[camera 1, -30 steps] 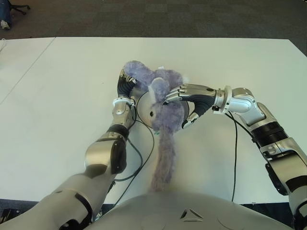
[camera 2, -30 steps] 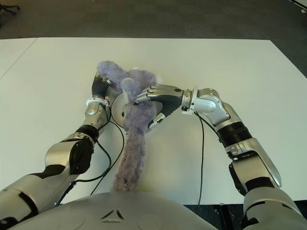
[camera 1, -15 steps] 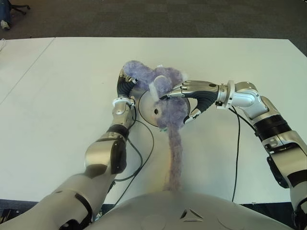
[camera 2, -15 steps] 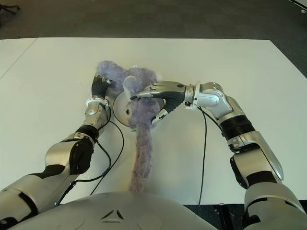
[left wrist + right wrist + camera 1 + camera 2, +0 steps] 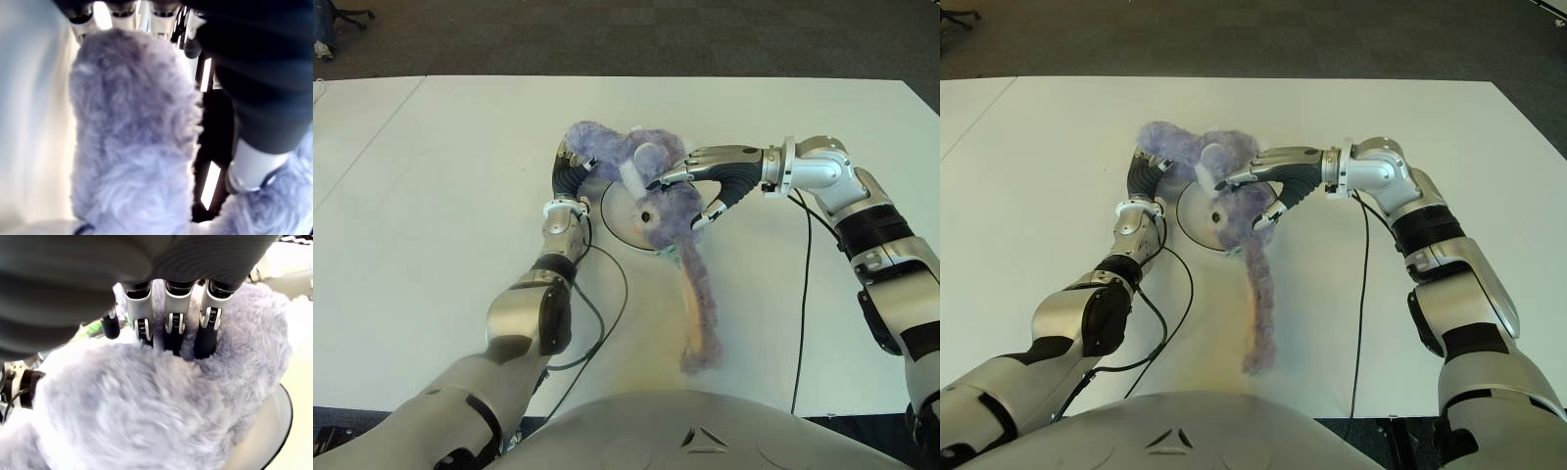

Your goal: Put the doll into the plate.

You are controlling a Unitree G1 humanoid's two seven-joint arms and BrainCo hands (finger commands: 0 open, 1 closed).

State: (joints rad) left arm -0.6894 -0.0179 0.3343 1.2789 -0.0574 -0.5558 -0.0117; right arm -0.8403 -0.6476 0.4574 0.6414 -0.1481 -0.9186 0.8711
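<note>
Between both hands, the doll sat over the plate on the white table.
One long purple ear trailed off the plate toward the robot; the right hand clasped its fluffy body, and the left hand gripped a furry limb beside the plate's rim.

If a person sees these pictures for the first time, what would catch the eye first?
First, the fluffy purple doll in the middle of the white table, its body over the round plate and one long ear trailing toward the robot. Both hands grip it: the left robot hand on the doll's left end, the right robot hand from the right side.
</note>
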